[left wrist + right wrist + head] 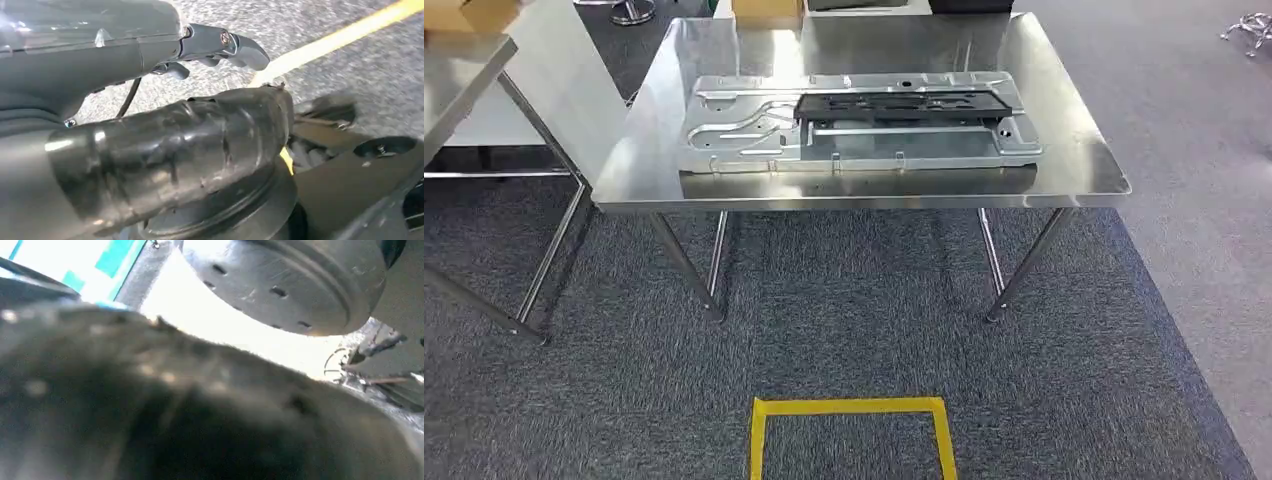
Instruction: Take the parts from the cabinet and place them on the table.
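A steel table (1064, 170) stands ahead of me in the head view. On it lies a large silver stamped metal panel (744, 135), with a flat black part (894, 102) resting on its upper middle. In the left wrist view my left hand (210, 45) hangs over grey carpet and a yellow tape line (345, 35); its fingers are stretched out and hold nothing. In the right wrist view my right hand (150, 405) is a dark blurred mass close to the lens, and how its fingers lie cannot be made out.
A second steel table (464, 70) stands at the left, with a cardboard box (474, 12) on it. Another box (769, 10) sits beyond the main table's far edge. A yellow tape square (849, 407) marks the carpet in front of the table.
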Available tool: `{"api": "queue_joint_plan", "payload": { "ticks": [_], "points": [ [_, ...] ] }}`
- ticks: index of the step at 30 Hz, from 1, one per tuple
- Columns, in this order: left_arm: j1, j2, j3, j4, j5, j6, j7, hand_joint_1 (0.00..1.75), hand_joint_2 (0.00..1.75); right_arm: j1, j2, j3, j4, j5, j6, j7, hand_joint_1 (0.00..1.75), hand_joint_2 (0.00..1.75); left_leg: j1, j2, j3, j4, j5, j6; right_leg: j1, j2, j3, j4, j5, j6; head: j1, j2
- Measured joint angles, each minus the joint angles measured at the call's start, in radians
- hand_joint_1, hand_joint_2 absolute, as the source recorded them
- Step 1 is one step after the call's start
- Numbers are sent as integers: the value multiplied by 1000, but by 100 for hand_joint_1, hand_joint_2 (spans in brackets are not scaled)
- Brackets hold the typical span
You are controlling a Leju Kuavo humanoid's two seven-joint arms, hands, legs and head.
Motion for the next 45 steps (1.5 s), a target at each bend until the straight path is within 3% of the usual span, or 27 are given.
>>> {"api": "queue_joint_plan", "payload": {
  "ticks": [2, 4, 5, 7, 8, 9, 10, 12, 14, 15, 17, 18, 19, 20, 22, 24, 27, 28, 30, 33, 35, 38, 39, 40, 41, 43, 45],
  "points": [
    [0, 0, 0, 0, 0, 3, -1, 0, 0, 0, 3, 0, 0, -1, 0, 0, 0, 0, 9, 0, 110, -145, 63, -11, -9, 1, -21, 12, 14, 14, 0, 0],
    [-4, -1, 0, 0, 0, 4, -1, 0, 0, 1, 3, -1, 0, -1, -1, 0, 0, 0, 1, -10, 223, -321, 21, -14, -9, 4, -44, 32, 25, 29, -1, 0],
    [-3, -1, 0, 0, 0, 4, -2, 0, 0, 2, 3, -1, 0, -1, -1, 0, 0, 0, -1, -11, 211, -313, 21, 1, -9, 3, -42, 29, 34, 37, 1, 0],
    [-2, 0, 0, 0, 0, 4, -2, 0, 0, 0, 4, -1, 0, -1, -1, 0, 0, 0, -11, -10, 199, -309, 27, 9, -13, 6, -46, 27, 51, 50, 2, 0],
    [2, 0, 0, 0, 0, 4, -1, 0, 0, 3, 4, -1, 1, -1, -1, 0, 0, 0, -8, -8, 191, -316, 39, 26, -18, 9, -50, 27, 55, 58, 2, 0],
    [-1, 0, 0, 0, 0, 4, -2, 0, 0, 2, 4, -2, 1, -1, -1, 0, 0, 0, -6, 1, 183, -316, 48, 38, -22, 11, -59, 42, 29, 58, 2, 0],
    [-2, 0, 0, 0, -1, 5, -1, 0, 0, 1, 4, -2, 1, -1, -1, 0, 0, 0, -9, 3, 168, -315, 59, 54, -19, 9, -76, 84, -35, 56, 2, 0],
    [0, 0, 0, 0, -4, 12, -8, 0, 0, 2, 7, -2, 1, -1, -1, -6, 0, 0, -15, 6, 139, -314, 81, 62, -16, 10, -112, 233, -158, 55, 2, 0],
    [-2, 0, 0, 0, -10, 18, -21, 0, 0, 1, 8, -2, 1, -1, -1, -18, 0, 0, -26, 8, 113, -308, 101, 66, -12, 10, -117, 329, -175, 50, 2, 0],
    [-2, 0, 0, 0, -13, 23, -28, 0, 0, 1, 8, -2, 1, 1, -3, -24, 0, 0, -29, 8, 97, -302, 109, 66, -8, 10, -96, 325, -146, 45, 2, 0],
    [-2, 0, 0, 0, -21, 31, -37, 0, 0, 0, 8, -2, 1, 3, -5, -35, 0, 0, -33, 8, 64, -288, 122, 64, 4, 10, 5, 203, -77, 28, 2, 0],
    [-3, 0, 0, 0, -21, 33, -40, 0, 0, -1, 8, -2, 1, 4, -5, -39, 0, 0, -33, 8, 54, -280, 128, 63, 12, 10, 73, 110, -71, 16, 2, 0],
    [-2, -2, 0, 0, -22, 33, -41, 0, 0, -3, 7, -2, 1, 4, -6, -39, 0, 0, -35, 8, 45, -274, 131, 59, 21, 9, 119, 30, -108, 3, 2, 0],
    [-1, -2, 0, 0, -23, 34, -42, 0, 0, -3, 8, -2, 1, 4, -6, -41, 0, 0, -35, 8, 42, -271, 138, 54, 21, 9, 135, -5, -115, 6, 1, 0],
    [-3, -2, 0, 0, -26, 39, -42, 0, 0, -2, 8, -2, 1, 4, -6, -41, 0, 0, -29, 10, 38, -273, 155, 45, 28, 10, 124, 0, -104, 4, 1, 0],
    [-1, 2, 2, 0, -27, 47, -32, 0, 0, -1, 10, -2, 2, 4, -4, -40, 0, 0, -36, 2, 28, -266, 158, 35, 13, 3, 107, -24, -71, -6, 2, 0],
    [3, 1, 2, 0, -29, 47, -18, 0, 0, -2, 11, -3, 2, 4, -3, -38, 0, 0, -28, -7, -16, -120, -22, 16, 14, 3, 65, -29, -31, -16, -2, 0],
    [2, 1, 2, 0, -32, 46, -15, 0, 0, -1, 11, -3, 3, 4, -2, -37, 0, 0, -25, -6, -25, -54, -55, 13, 15, 2, 50, -26, -21, -15, -3, 0],
    [-1, 1, 3, 0, -39, 45, -11, 0, 0, 0, 10, -3, 4, 4, 1, -39, 0, 0, -16, -6, -9, -1, -36, 5, 13, 0, 15, -19, -1, -11, -3, 0],
    [-3, 2, 11, 0, -45, 45, -10, 0, 0, 0, 10, -4, 4, 4, 4, -52, 0, 0, -10, -6, 147, -194, 57, 2, 6, 1, -31, 1, 24, 3, -3, 0],
    [-6, 5, 16, 0, -50, 44, -10, 0, 0, 0, 10, -4, 4, 5, 9, -59, 0, 0, -17, -9, 246, -360, 23, 10, 5, 0, -47, 8, 42, 16, -2, 0],
    [-3, 7, 18, 0, -55, 27, 1, 0, 0, 3, 10, -5, 4, 6, 13, -60, 0, 0, -27, -9, 221, -361, 47, 24, -3, -1, -50, -14, 80, 33, -3, 0],
    [-1, 7, 19, 0, -56, 25, 2, 0, 0, 7, 10, -6, 7, 7, 13, -60, 0, 0, -15, -6, 222, -386, 63, 36, 0, 3, -57, -15, 76, 38, -2, 0],
    [-4, 6, 19, 0, -56, 24, 2, 0, 0, 6, 7, -10, 8, 7, 14, -60, 0, 0, -16, 2, 213, -386, 76, 48, -3, 8, -69, 7, 34, 40, -2, 0],
    [-4, 6, 19, 0, -57, 25, 2, 0, 0, 5, 7, -11, 8, 7, 19, -62, 0, 0, -17, 4, 200, -386, 86, 60, -3, 9, -85, 61, -29, 39, -1, 0],
    [-3, 7, 23, 0, -60, 27, 2, 0, 0, 6, 7, -11, 8, 6, 20, -70, 0, 0, -19, 7, 174, -379, 104, 64, -4, 9, -122, 220, -136, 44, -1, 0],
    [-4, 6, 27, 0, -62, 28, -1, 0, 0, 7, 7, -13, 8, 6, 30, -82, 0, 0, -20, 10, 143, -362, 113, 61, -6, 9, -123, 297, -135, 49, -1, 0]
  ]
}}
